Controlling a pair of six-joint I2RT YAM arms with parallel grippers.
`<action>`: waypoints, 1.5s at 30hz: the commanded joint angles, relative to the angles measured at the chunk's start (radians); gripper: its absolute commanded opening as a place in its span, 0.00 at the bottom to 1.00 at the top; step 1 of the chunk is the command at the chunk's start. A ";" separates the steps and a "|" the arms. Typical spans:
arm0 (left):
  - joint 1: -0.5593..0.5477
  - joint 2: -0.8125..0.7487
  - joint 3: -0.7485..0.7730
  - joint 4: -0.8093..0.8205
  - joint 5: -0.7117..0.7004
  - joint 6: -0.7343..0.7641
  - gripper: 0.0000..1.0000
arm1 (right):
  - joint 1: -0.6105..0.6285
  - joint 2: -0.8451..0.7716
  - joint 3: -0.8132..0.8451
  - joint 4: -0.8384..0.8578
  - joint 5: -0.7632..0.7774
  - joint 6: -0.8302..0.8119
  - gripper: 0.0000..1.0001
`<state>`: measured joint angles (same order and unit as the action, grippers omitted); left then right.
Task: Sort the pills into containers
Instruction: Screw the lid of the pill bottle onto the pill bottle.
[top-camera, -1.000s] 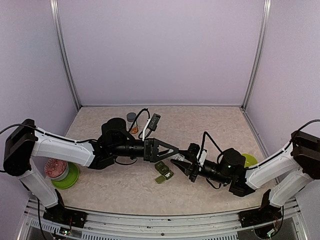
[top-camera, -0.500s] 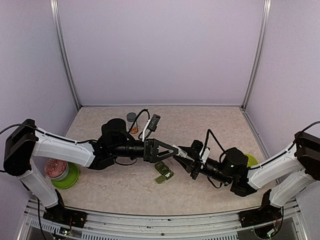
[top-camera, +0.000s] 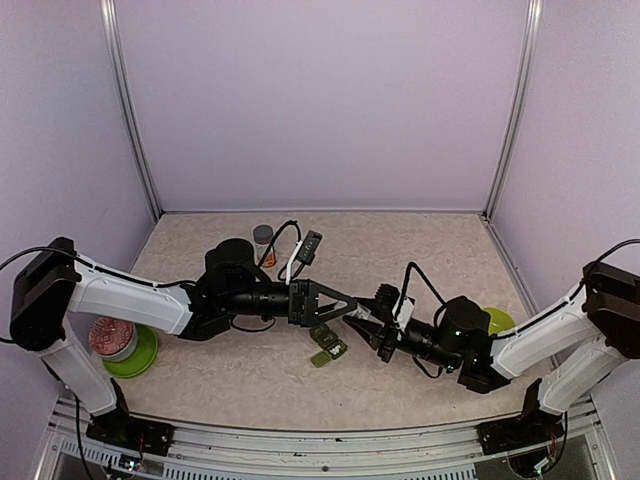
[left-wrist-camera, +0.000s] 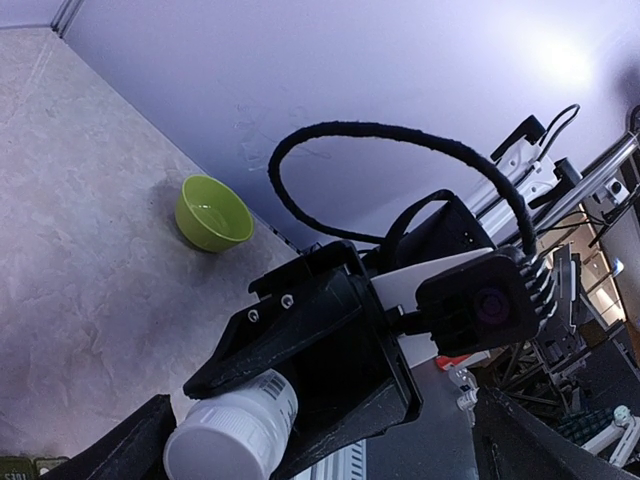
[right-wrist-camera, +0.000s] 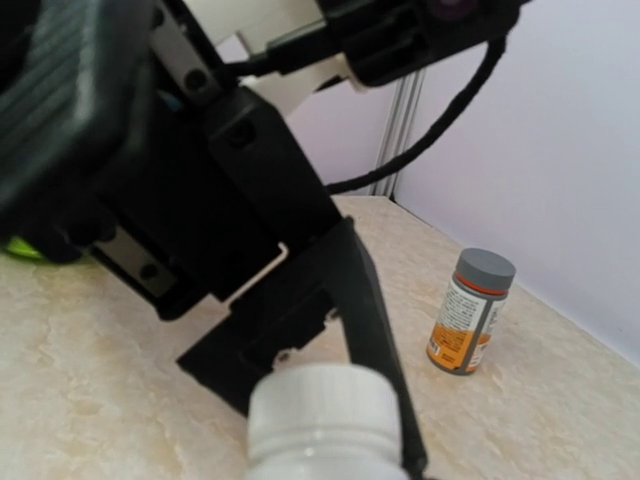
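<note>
On the marbled table (top-camera: 430, 250), a lime-green bowl (left-wrist-camera: 213, 212) stands upright at my right; far to my left, a round pink-topped tub (top-camera: 112, 337) sits on a green dish (top-camera: 145, 358).

The left end effector (top-camera: 338, 304) and right end effector (top-camera: 362, 323) face tip-to-tip — beside the pill box (top-camera: 326, 344).

- White bottle (left-wrist-camera: 232, 437): barcode on its label, bottom centre of the left wrist view; no digits legible.
- Pill box (left-wrist-camera: 18, 466): a few pale letters, bottom left corner, cut off and not surely readable.
- Orange bottle (right-wrist-camera: 468, 312): label print, right of the right wrist view, too blurred to read.
</note>
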<state>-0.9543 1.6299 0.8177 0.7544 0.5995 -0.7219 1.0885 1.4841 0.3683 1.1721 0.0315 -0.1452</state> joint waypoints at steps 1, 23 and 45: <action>-0.003 -0.004 -0.006 0.046 0.022 0.005 0.99 | 0.013 0.029 0.030 -0.018 -0.018 0.009 0.00; 0.015 -0.014 0.003 0.004 0.021 -0.017 0.93 | 0.024 -0.014 0.024 -0.060 -0.024 -0.047 0.00; 0.065 -0.065 0.042 -0.214 0.077 0.014 0.77 | 0.032 -0.129 0.019 -0.197 0.030 -0.226 0.00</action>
<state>-0.8932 1.5681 0.8276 0.5686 0.6357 -0.7265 1.1027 1.3792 0.3893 0.9833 0.0456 -0.3477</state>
